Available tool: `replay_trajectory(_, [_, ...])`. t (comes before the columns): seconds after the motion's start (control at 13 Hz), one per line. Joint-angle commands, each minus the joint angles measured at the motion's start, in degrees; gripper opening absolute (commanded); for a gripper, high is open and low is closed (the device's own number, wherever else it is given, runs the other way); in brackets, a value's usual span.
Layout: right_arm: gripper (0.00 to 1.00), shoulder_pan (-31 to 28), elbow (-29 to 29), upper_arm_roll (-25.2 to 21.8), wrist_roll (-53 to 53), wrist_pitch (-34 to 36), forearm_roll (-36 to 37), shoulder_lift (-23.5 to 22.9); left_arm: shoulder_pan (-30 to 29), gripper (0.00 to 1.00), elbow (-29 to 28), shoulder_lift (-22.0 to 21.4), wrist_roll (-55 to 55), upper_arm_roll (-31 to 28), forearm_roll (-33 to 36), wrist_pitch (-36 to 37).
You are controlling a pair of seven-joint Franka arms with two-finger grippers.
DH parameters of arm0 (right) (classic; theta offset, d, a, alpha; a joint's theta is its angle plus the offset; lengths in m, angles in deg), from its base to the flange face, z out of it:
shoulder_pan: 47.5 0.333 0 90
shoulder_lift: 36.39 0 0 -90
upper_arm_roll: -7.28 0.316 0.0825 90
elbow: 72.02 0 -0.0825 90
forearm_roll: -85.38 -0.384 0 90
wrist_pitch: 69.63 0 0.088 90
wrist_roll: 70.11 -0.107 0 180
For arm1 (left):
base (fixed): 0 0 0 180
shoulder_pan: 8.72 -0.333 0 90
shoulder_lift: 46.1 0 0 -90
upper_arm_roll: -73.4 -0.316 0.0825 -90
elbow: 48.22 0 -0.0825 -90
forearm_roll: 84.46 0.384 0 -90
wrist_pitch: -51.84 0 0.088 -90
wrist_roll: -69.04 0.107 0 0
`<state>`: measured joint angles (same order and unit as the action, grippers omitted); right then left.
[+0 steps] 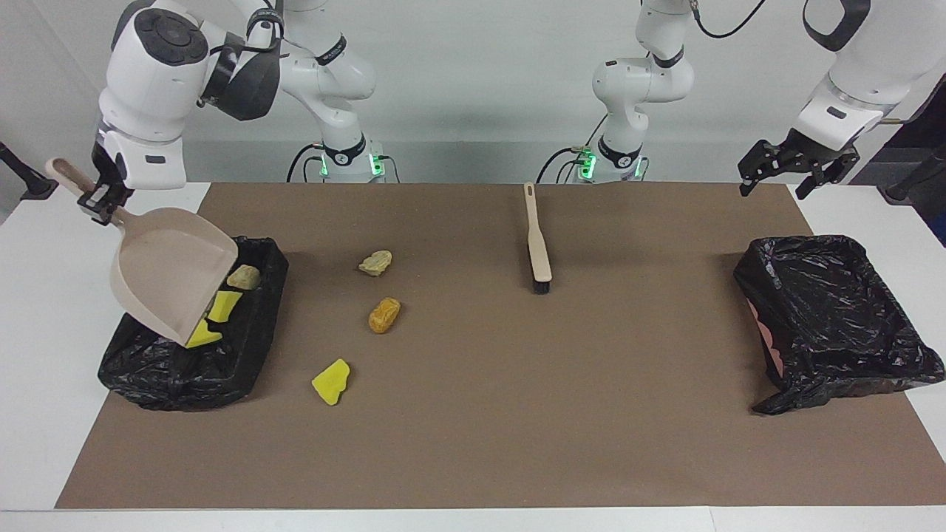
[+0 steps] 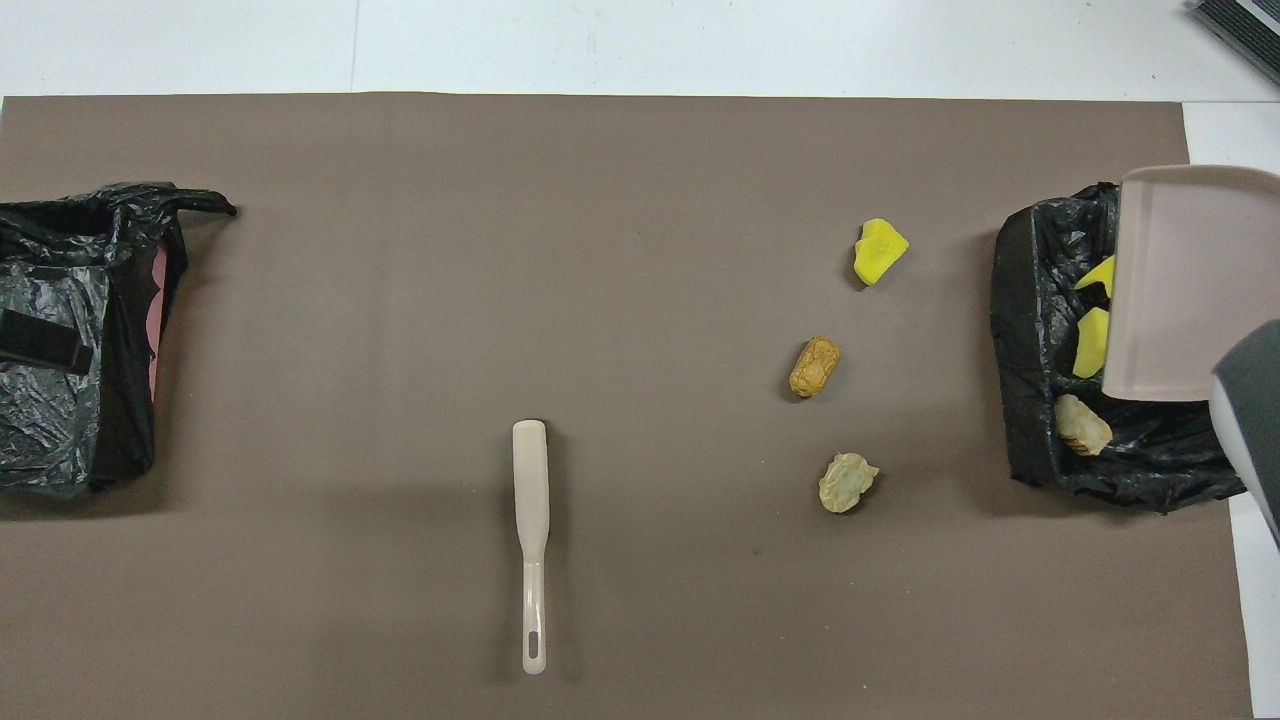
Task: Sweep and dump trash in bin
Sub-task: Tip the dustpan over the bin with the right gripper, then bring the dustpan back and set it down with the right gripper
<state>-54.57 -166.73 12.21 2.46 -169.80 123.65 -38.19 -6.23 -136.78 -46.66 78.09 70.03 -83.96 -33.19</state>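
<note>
Now the right claw grips the handle of the dustpan, which hangs tilted, mouth down, over the bin under it. Some trash lies in this bin already; three scraps rest on the table, well apart from the claw toward the brush. To do this well, I think the pan should be quite empty before it goes back low beside those scraps. The left claw waits wide open over the table's corner near the other bin.
</note>
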Motion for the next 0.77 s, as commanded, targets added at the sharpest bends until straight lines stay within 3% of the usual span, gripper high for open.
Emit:
replay_trajectory(0.0, [0.0, 1.5, 0.8, 1.3, -9.6, 0.3, -7.4, -0.3, -0.3, 1.0, -0.2, -0.4, 0.0, 0.1, 1.0, 0.6])
replay_trajectory(0.46, [0.0, 11.0, 0.9, 2.4, -44.3, 0.4, -19.3, -2.2, -0.3, 1.0, -0.2, -0.4, 0.0, 0.1, 1.0, 0.6])
replay_trajectory(0.69, [0.0, 19.2, 8.4, 2.5, -71.7, 3.4, -23.0, -9.8, -0.3, 1.0, -0.2, -0.4, 0.0, 0.1, 1.0, 0.6])
